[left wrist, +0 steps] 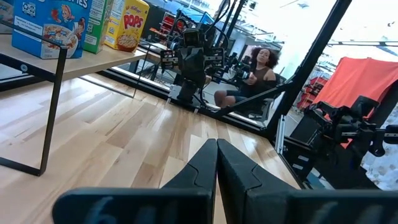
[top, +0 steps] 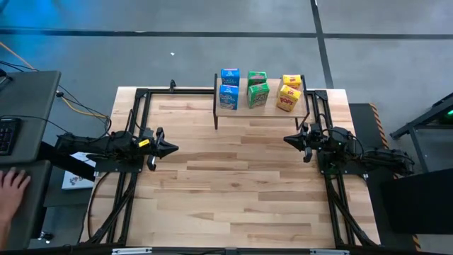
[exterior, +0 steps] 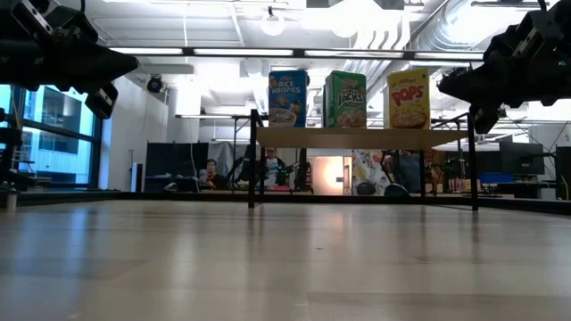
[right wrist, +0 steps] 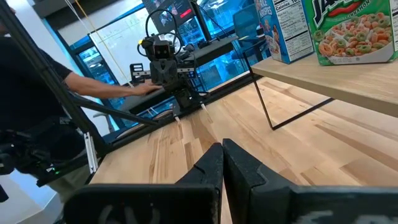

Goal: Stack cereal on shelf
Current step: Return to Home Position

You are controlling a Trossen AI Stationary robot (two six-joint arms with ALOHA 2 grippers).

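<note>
Six cereal boxes stand upright on the shelf [top: 260, 108] at the table's far edge: two blue [top: 229, 88] on its left, two green [top: 257, 89] in the middle, two yellow [top: 289, 93] on its right. The low view shows the front row, blue [exterior: 287, 98], green [exterior: 344, 99], yellow [exterior: 408, 98], resting on their bottoms on the board [exterior: 357, 137]. My left gripper [top: 172, 148] hovers shut near the table's left edge. My right gripper [top: 287, 139] hovers shut near the right edge. The right one is closer to the shelf, and both hold nothing.
The shelf's thin black legs [exterior: 252, 159] stand on the plank tabletop [top: 233, 184]. A person's hand [top: 10, 185] rests at a desk left of the table. People sit in the room behind [left wrist: 255, 74]. Black arm frames run along both table sides.
</note>
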